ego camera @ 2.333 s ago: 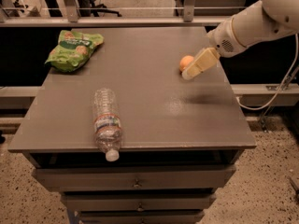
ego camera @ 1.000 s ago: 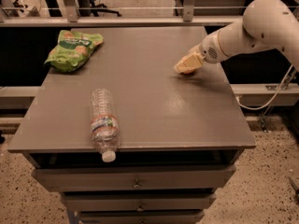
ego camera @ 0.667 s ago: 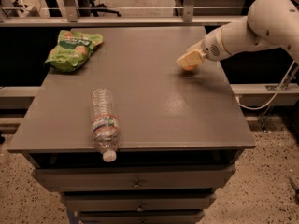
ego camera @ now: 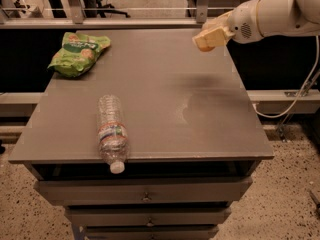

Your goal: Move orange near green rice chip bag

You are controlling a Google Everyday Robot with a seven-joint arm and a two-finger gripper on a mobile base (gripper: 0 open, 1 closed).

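The orange (ego camera: 203,48) shows only as a small orange sliver under the cream fingers (ego camera: 212,34) of my gripper (ego camera: 207,40). The gripper is shut on it and holds it above the far right part of the grey table (ego camera: 165,109). The white arm (ego camera: 270,16) reaches in from the upper right. The green rice chip bag (ego camera: 77,51) lies crumpled at the table's far left corner, well to the left of the gripper.
A clear plastic water bottle (ego camera: 112,131) lies on its side near the table's front edge, left of centre, its cap toward the front. Drawers (ego camera: 145,191) sit under the tabletop. A rail and chair legs stand behind the table. A cable hangs at the right.
The gripper has risen from near the tabletop with the orange in it and now hangs higher above the far right side. The bag and the bottle have not moved.
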